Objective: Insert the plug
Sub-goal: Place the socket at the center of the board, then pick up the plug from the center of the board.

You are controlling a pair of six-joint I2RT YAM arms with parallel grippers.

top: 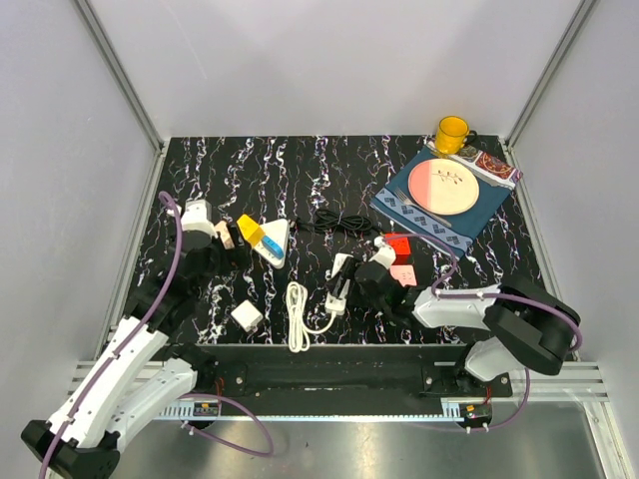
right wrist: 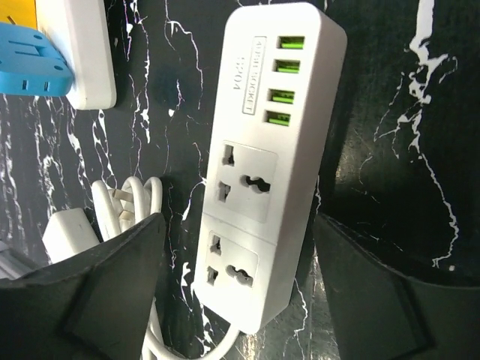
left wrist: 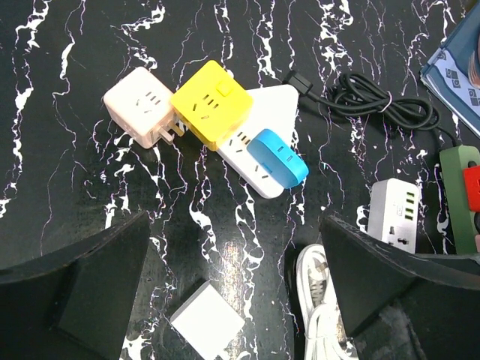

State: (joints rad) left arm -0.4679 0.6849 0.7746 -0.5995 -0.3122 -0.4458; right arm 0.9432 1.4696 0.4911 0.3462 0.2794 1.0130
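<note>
A black marble-patterned table (top: pixel 200 180) seen from above, with two robot arms mounted at its near edge; every position here is given from the white power strip (right wrist: pixel 270 150), which lies near the middle of the near edge. The right gripper (right wrist: pixel 240 219) hangs directly over that strip with its jaws spread wide, one dark finger on each side of the strip's body and a gap on both sides, holding nothing. The left gripper (left wrist: pixel 234 217) is well to the left of the strip, jaws at their widest and empty, above bare table. Far to the right of the strip and toward the back wall is a blue patterned placemat (top: pixel 399 205) carrying a pink-and-cream plate (top: pixel 444 187), with a yellow mug (top: pixel 451 133) just beyond the mat's far corner. Left of the strip and a little farther back is a white triangular socket block (left wrist: pixel 262 135) with a yellow cube adapter (left wrist: pixel 210 103) and a blue adapter (left wrist: pixel 277 156) sitting on it; a pale pink cube adapter (left wrist: pixel 139 105) lies against the yellow one, prongs showing. Behind the strip runs a bundled black cable (left wrist: pixel 375 105). A green and red object (left wrist: pixel 465 187) is just to the strip's right. A coiled white cord (top: pixel 297 319) lies just left of the strip, and it runs into the strip's near end. A small white cube (left wrist: pixel 206 321) sits farther left of the cord.
</note>
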